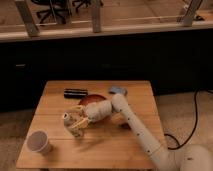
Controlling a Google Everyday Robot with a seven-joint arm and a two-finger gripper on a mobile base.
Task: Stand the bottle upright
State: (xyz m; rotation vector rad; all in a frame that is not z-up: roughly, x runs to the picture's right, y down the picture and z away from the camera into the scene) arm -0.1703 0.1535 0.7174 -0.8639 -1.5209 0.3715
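A square light wooden table stands before a dark wall. Over the table's left half, the gripper grasps the small pale translucent plastic bottle, clamped around it.

Pincer at bottle, table ctr, cup front-L, cylinder behind.

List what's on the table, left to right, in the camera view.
Left to right: paper cup → bottle, with the hand at it → reddish-brown dish → blue-grey object. Skipped: black cylinder, which lies behind the bottle across the same span.
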